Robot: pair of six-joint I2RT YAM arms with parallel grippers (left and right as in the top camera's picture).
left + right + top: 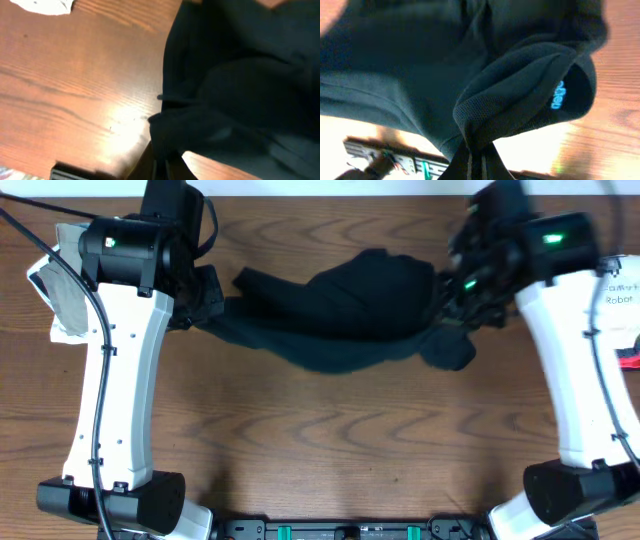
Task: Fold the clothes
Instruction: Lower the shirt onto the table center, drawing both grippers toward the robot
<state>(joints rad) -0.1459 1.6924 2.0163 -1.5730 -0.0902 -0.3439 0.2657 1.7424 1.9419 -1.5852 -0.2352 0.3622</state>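
Over the far half of the table (320,450), both arms reach forward from their bases at the near edge. Left arm (120,380) runs up the left side, white link almost straight, wrist bent inward toward centre. Right arm (572,360) mirrors it on the right side, wrist turned in and green lights showing on the upper joints.

Left gripper (161,167): jaws closed tight, pinching a bunched edge of the black shirt (350,305). Wrist view shows fabric gathered to a narrow fold right at the fingertips, the rest spreading away above bare wood.

Right gripper (479,165): jaws likewise closed, clamped on a thick fold of the same shirt. A small blue mark (559,95) shows on the inside of a rolled opening just beside the grip.

Shirt hangs between the two grippers, slung across the table's far-centre. The middle sags in a curve and is crumpled and doubled over on itself, not flat. A loose lump of fabric droops near the right gripper. Whether the sagging part touches the wood cannot be told.

Grey and white cloth (62,295) lies at the far-left edge, partly under the left arm, apart from the shirt.
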